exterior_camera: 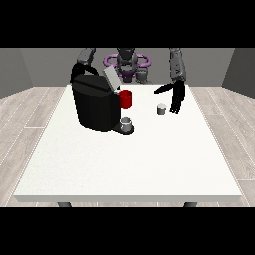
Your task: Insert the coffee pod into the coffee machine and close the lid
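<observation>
Front view: the coffee pod (162, 108) stands on the counter (129, 164), well to the view's right of the coffee machine (94, 104), whose lid (111, 78) is raised. Just beside the pod, my hand at the view's right (177, 102) hangs with fingers straight, empty. I would close round the pod squarely before lifting. Count: one pod, one machine, one red cup (126, 98), one grey cup (127, 122). The other hand is hidden.

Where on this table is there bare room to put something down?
The whole near half of the white table, in front of the coffee machine, is bare. It is crowded farther back, around the machine, red cup, grey cup, small pod and the hand at the view's right.
</observation>
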{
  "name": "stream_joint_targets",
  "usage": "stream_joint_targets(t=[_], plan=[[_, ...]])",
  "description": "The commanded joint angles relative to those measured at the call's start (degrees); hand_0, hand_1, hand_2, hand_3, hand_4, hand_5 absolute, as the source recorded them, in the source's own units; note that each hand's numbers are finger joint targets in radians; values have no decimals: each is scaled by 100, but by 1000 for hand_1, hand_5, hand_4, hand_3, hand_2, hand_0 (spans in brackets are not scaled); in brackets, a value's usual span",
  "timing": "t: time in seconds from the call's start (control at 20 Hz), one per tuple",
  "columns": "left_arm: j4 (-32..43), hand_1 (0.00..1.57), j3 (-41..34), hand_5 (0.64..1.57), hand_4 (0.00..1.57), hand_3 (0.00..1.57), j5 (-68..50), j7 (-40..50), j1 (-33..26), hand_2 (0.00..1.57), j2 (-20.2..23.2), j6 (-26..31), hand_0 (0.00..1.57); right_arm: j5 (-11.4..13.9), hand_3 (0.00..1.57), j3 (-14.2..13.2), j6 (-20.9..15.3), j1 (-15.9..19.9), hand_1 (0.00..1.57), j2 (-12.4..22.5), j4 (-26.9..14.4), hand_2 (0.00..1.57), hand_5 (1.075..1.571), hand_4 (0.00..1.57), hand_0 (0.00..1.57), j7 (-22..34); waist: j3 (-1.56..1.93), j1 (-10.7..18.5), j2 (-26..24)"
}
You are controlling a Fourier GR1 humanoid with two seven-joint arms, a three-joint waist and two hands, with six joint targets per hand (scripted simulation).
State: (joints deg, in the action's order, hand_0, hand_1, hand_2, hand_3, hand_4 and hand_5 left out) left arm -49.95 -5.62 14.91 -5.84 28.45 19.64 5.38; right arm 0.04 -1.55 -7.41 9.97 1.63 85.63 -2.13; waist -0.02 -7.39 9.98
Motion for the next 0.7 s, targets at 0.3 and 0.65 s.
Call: stream_joint_targets(t=[0.3,0.65], plan=[[860,704,93,1571,0,487,640,-157,306,775,461,-74,704,142,0,23,-100,196,0,26,-181,0,1571,412,0,3,0,-93,126],[1295,608,347,1571,0,483,1283,-441,432,745,257,-757,608,228,0,188,-69,185,0,-38,-225,0,1571,435,0,63,0,-193,179]])
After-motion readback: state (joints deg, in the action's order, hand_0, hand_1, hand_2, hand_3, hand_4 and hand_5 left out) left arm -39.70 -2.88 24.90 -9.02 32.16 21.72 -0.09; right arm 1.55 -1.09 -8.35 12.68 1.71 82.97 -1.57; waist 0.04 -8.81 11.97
